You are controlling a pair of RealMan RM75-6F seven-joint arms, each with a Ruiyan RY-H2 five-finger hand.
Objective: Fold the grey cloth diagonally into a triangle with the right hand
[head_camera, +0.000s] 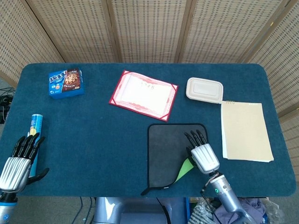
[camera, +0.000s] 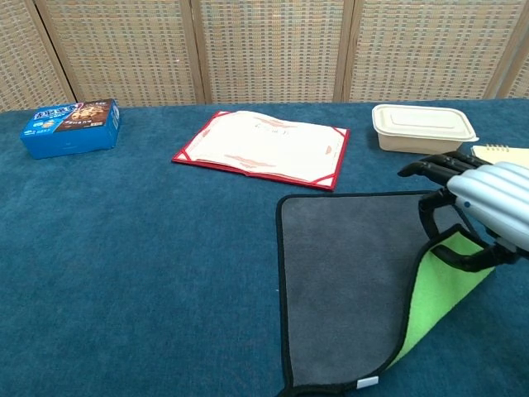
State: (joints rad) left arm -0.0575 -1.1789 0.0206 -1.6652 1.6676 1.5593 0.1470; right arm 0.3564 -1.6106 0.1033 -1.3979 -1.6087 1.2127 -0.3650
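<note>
1. The counter (head_camera: 117,135), covered in dark blue felt, carries everything; woven screens stand behind its far edge.
2. The grey cloth (head_camera: 169,149) lies near the front edge, right of the middle. Its front right corner is lifted and turned over toward the cloth's centre, showing a bright green underside (camera: 438,289). The rest lies flat, and its black-trimmed front left corner lies just short of the counter's front edge.
3. A cream notepad (head_camera: 245,131) lies flat near the right edge, just right of the cloth and apart from it.
4. A red-bordered certificate folder (head_camera: 144,94) lies open toward the far edge, near the middle, beyond the cloth.
5. The right hand (head_camera: 202,154) is over the right part of the cloth, fingers pointing to the far edge. In the chest view the thumb and fingers pinch the raised corner, so it holds the cloth.
6. The left hand (head_camera: 16,161) is held above the front left corner of the counter, fingers apart and straight, holding nothing.
7. A white lidded food box (head_camera: 204,89) sits near the far edge, right of the folder and just beyond the notepad.
8. A blue biscuit box (head_camera: 66,83) sits near the far left corner.
9. A slim blue and yellow tube (head_camera: 36,130) lies by the left edge, just beside the left hand's fingers.
</note>
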